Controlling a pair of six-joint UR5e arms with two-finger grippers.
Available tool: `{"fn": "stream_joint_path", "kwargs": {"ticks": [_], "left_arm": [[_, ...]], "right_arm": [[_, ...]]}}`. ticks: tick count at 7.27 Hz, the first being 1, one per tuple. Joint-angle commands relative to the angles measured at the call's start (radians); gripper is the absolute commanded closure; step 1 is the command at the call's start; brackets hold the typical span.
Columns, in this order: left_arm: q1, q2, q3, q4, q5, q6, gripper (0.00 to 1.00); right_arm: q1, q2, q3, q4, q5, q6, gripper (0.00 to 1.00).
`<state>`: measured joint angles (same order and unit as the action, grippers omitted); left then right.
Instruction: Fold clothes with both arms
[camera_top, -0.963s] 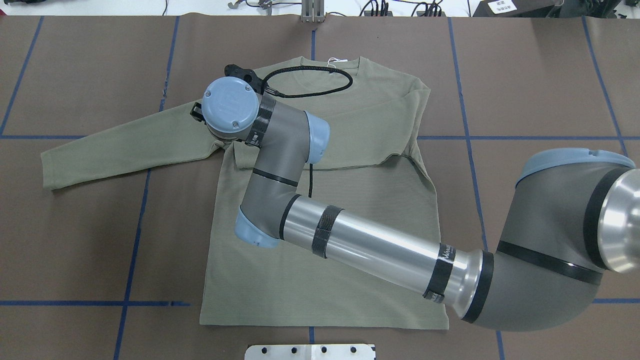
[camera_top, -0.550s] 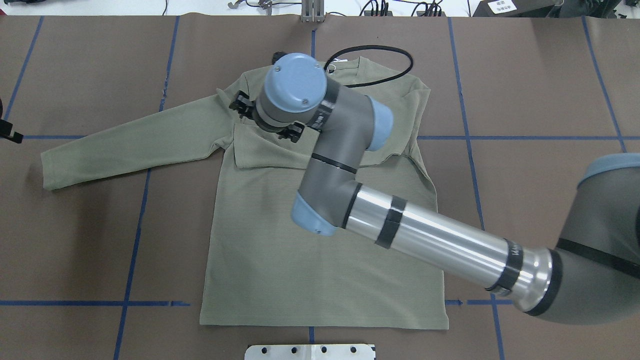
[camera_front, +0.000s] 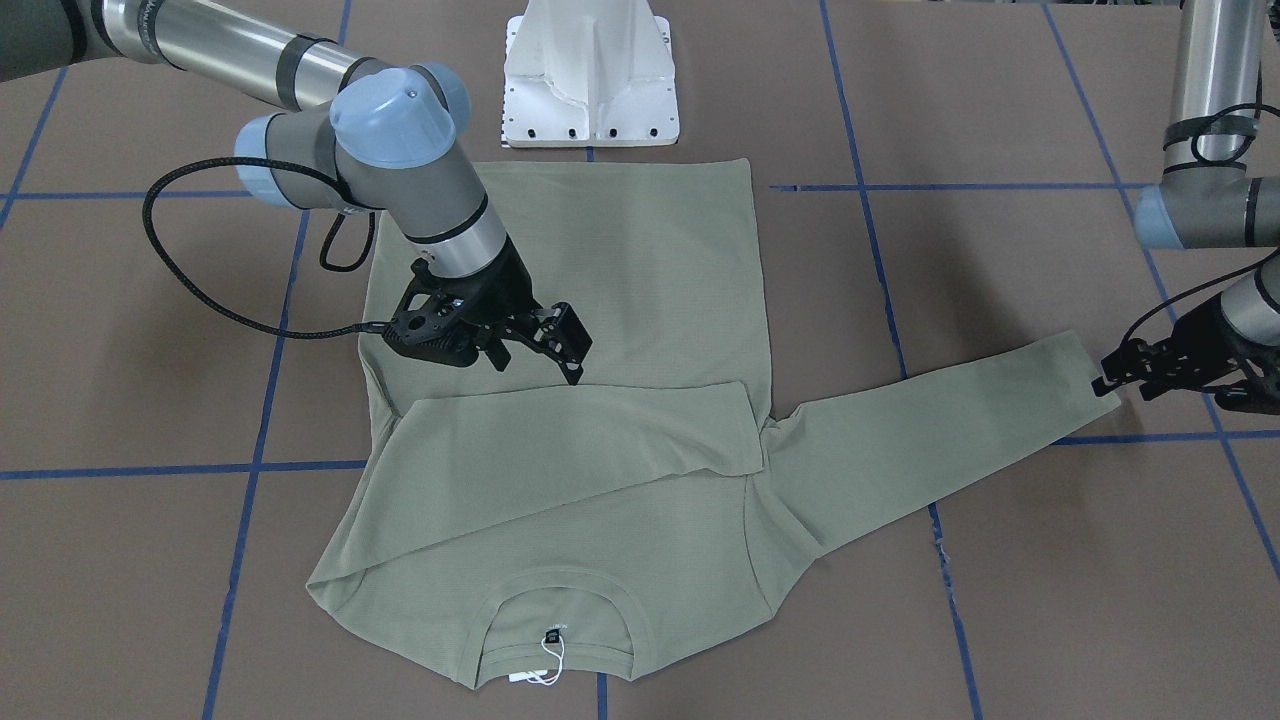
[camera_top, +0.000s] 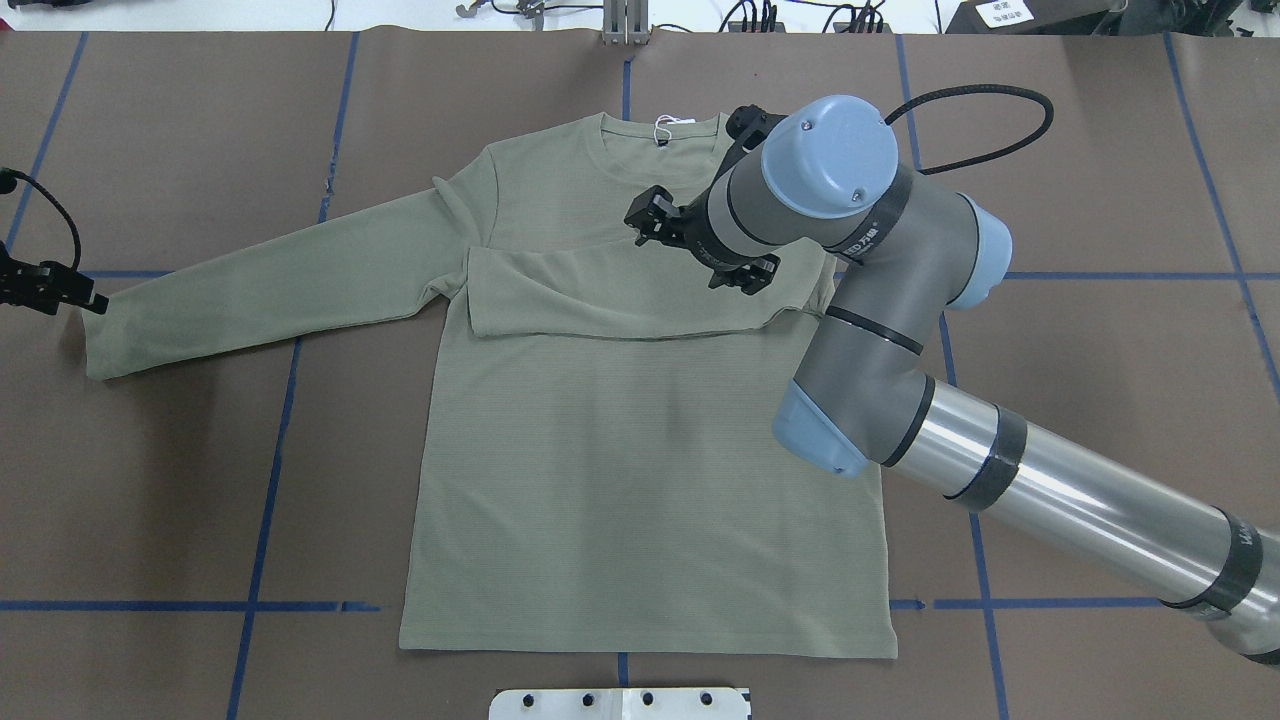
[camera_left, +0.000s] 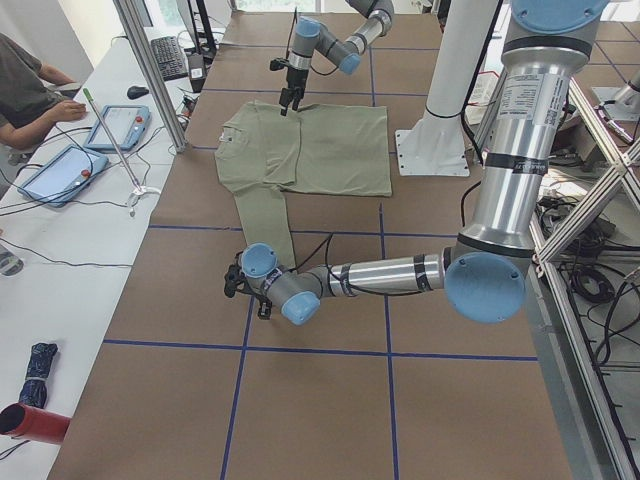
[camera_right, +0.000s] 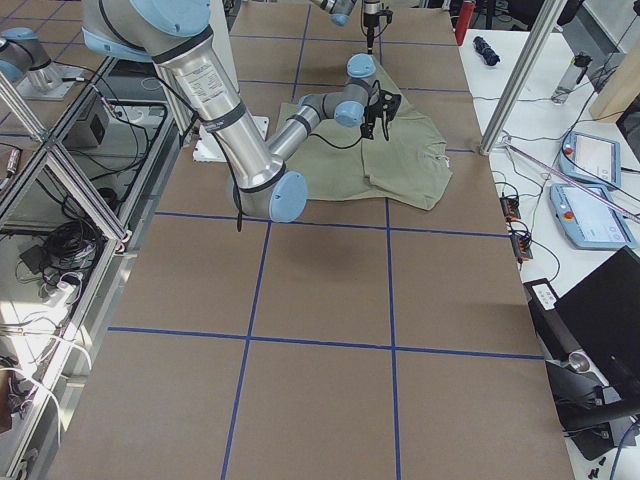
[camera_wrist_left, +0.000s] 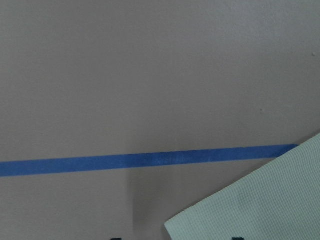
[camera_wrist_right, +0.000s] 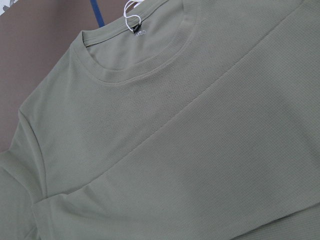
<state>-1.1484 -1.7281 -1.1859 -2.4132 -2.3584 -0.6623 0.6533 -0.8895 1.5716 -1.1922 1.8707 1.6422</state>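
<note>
The olive-green shirt (camera_top: 640, 450) is lying flat on the brown desk (camera_top: 1100, 200), right in front of the white base (camera_front: 590, 80). Its hem is sitting nearest the base and its neckline (camera_front: 560, 600) is pointing away from it, with the white hang tag (camera_front: 550, 665) resting at the collar. The right sleeve (camera_top: 620, 300) is lying folded across the chest, on the side of the shirt far from the base. The left sleeve (camera_top: 270, 280) is stretching straight out to the base's left.

The right gripper (camera_top: 697, 247) is hovering above the chest, in front of the base and a little to its right. Its fingers are standing wide apart and are holding nothing (its wrist camera is seeing only collar and folded sleeve).

The left gripper (camera_top: 88, 298) is sitting low at the desk, far to the base's left, with its tip at the left sleeve's cuff. Its fingers are parted, not yet closed on the fabric.
</note>
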Motion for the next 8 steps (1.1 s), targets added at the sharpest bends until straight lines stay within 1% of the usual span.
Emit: {"fn": "stream_joint_path", "kwargs": {"ticks": [1, 2, 5, 6, 7, 8], "left_arm": [[0.012, -0.021, 0.011, 0.002, 0.001, 0.0, 0.3], [0.019, -0.022, 0.022, 0.002, 0.001, 0.0, 0.32], [0.021, -0.021, 0.023, 0.0, 0.001, -0.002, 0.34], [0.021, -0.022, 0.022, 0.002, -0.001, -0.003, 0.51], [0.021, -0.022, 0.02, 0.002, -0.002, -0.003, 0.95], [0.021, -0.022, 0.012, 0.002, -0.007, -0.003, 1.0]], "right_arm": [[0.003, -0.019, 0.024, -0.001, -0.001, -0.007, 0.0], [0.003, -0.023, 0.028, -0.001, -0.001, -0.007, 0.0], [0.003, -0.023, 0.034, -0.001, -0.004, -0.007, 0.0], [0.003, -0.023, 0.034, -0.001, -0.004, -0.007, 0.0], [0.003, -0.025, 0.034, -0.001, -0.004, -0.007, 0.0], [0.003, -0.025, 0.034, -0.001, -0.004, -0.007, 0.0]]}}
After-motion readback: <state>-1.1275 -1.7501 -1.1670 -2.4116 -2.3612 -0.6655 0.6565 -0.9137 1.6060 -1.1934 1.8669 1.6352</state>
